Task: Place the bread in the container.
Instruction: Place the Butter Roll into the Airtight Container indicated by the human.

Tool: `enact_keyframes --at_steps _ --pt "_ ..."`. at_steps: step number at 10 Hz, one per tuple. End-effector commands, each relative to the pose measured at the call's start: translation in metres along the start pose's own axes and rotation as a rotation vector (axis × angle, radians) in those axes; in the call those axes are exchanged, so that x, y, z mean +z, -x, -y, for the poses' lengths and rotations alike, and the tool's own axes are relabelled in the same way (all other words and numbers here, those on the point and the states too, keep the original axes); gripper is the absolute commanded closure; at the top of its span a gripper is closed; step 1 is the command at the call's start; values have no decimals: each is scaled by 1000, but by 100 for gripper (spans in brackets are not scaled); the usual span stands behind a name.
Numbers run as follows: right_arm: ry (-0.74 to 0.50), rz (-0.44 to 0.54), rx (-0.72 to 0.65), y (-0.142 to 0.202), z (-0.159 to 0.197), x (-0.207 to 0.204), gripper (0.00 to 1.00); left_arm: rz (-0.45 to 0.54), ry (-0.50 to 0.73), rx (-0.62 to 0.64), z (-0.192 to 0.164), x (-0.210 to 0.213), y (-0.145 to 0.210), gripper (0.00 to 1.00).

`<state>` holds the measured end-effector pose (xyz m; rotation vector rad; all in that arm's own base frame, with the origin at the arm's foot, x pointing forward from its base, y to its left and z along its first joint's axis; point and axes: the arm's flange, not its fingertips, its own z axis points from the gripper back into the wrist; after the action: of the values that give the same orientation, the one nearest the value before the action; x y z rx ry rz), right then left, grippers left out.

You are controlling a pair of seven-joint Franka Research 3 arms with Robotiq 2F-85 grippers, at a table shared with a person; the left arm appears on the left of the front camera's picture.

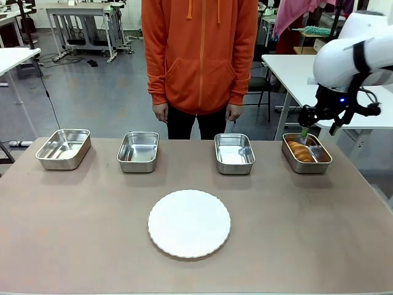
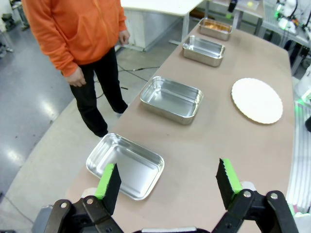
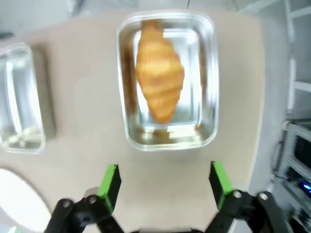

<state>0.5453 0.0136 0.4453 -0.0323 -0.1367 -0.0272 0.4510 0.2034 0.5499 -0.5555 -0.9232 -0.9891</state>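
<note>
The front view looks across the table (image 1: 73,246) at the person (image 1: 199,61). The right wrist view looks straight down, close above the container (image 3: 167,138) with the bread (image 3: 159,77). The left wrist view looks along the table from its end, with this container in the upper middle of the frame.

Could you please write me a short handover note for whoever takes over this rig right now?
Right gripper: open, empty, above the container, the tray at the robot's far right.
Left gripper: open, empty, over the table's left end near the leftmost tray.
Bread: lying inside the container, free of both grippers.
White plate: bare, mid-table.
Person: standing at the far side, hands down.
Done: nothing yet; bread is in the container.
Left: probably picking up the bread with the right gripper and moving it.
</note>
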Motion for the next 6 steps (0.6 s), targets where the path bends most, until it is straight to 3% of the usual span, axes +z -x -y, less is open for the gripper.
enact_keyframes --at_steps 1,4,6 --pt "-73 3 65 67 -15 21 7 7 0 -6 2 0 -2 0" --pt "-143 -12 147 125 -30 25 7 7 0 -6 2 0 -2 0" --pt "-169 -19 165 140 -32 21 7 7 0 -6 2 0 -2 0"
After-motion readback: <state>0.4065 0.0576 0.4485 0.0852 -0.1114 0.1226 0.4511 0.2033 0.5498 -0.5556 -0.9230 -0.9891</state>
